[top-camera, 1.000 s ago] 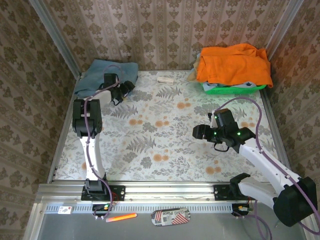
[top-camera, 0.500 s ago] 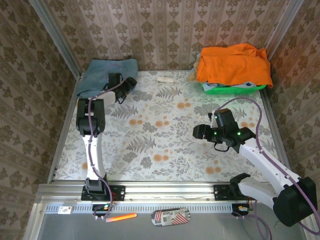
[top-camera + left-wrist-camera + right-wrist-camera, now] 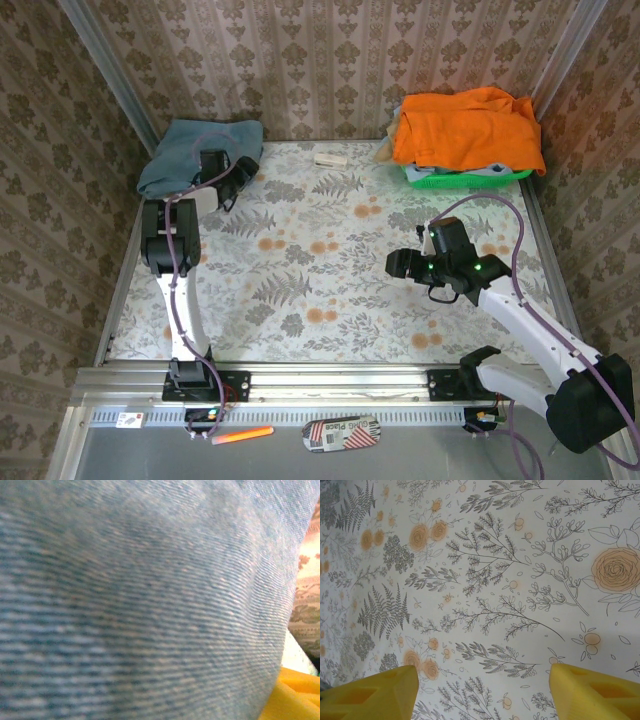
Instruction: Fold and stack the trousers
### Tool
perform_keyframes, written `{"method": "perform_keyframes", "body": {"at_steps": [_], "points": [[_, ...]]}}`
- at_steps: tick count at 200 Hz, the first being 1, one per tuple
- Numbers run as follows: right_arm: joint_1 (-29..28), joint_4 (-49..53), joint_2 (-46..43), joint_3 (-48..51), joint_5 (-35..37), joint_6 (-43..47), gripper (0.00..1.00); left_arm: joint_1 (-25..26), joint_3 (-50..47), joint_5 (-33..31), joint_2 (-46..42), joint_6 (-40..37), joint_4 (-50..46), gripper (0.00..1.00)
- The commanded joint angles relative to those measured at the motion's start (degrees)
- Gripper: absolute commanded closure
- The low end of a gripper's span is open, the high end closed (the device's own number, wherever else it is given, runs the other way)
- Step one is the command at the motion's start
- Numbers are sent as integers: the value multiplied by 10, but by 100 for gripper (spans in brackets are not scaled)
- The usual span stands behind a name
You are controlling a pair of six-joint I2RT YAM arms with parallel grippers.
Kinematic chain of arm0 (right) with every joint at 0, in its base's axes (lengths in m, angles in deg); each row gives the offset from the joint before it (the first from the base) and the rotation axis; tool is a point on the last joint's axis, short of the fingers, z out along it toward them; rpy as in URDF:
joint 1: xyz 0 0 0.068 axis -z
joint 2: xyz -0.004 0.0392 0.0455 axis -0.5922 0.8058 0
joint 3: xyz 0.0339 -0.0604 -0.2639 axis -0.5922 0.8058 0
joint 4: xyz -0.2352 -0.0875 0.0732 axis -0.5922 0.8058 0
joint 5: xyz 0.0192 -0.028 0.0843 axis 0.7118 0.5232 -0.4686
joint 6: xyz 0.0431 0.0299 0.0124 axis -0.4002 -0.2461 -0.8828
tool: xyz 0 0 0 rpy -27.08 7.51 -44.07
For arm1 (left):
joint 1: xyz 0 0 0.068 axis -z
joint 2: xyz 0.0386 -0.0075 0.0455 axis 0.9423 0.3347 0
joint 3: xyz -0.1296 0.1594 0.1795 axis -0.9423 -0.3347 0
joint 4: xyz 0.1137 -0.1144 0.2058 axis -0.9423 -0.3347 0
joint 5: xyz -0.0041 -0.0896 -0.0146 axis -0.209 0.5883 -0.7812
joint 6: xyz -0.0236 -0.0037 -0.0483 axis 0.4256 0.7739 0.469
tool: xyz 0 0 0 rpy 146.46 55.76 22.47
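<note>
From above, my left gripper (image 3: pixel 218 172) is up in the far left corner of the table (image 3: pixel 330 290). It is pushed in against the blue trousers (image 3: pixel 195 145). The blue trousers lie folded flat in that corner, beneath and behind my gripper. From here I cannot tell if these jaws are pinching the cloth. My right gripper (image 3: pixel 396 266) hangs over the right side of the table, well apart from the blue trousers. In the far right corner, orange trousers (image 3: pixel 465 125) lie in a heap on a green basket (image 3: pixel 455 180). A small white thing (image 3: pixel 328 158) lies near the back wall, between the two piles.

In my left wrist view, blue cloth is pressed up very close and looks blurry. A bit of my yellow finger (image 3: pixel 295 697) peeks out at the bottom right. I cannot tell how these jaws stand.

In my right wrist view, my two yellow fingers (image 3: pixel 370 692) are far apart. Nothing is between them. The flowery table is below.
</note>
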Motion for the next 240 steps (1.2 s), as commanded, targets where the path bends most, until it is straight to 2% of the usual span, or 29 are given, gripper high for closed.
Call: {"method": "perform_keyframes", "body": {"at_steps": [1,4,7,11,37,55,66,85,125,159,186,207,220,229,240], "points": [[3,18,-18,-15,9,8,28,-7,58,39,-11,-57,-11,15],[2,26,-19,-16,10,9,28,-8,64,46,-10,-59,-19,14],[3,29,-20,-18,11,10,28,-9,68,52,-9,-59,-29,3],[3,32,-22,-20,12,11,28,-9,69,59,-9,-58,-37,0],[3,48,-28,-38,20,16,26,-10,37,116,-29,-66,-31,0],[4,58,-39,-49,33,19,24,-5,32,148,-46,-99,-88,0],[7,67,-44,-58,42,24,23,0,9,145,-72,-118,-105,0],[12,79,-45,-76,50,35,0,4,-43,143,-128,-136,-108,0],[28,74,-36,-105,55,50,0,14,-121,158,-228,-130,-129,0],[29,79,-39,-138,77,66,0,43,-177,119,-364,-171,-208,0],[28,81,-55,-169,117,86,0,79,-212,8,-506,-208,-307,0],[26,62,-72,-183,138,105,0,134,-240,-172,-625,-266,-360,0],[26,36,-85,-169,185,55,0,162,-272,-281,-690,-281,-355,0],[26,-15,-99,-136,212,17,0,170,-310,-328,-731,-292,-325,0],[26,-107,-120,-77,226,18,0,171,-375,-367,-778,-313,-265,0]]}}
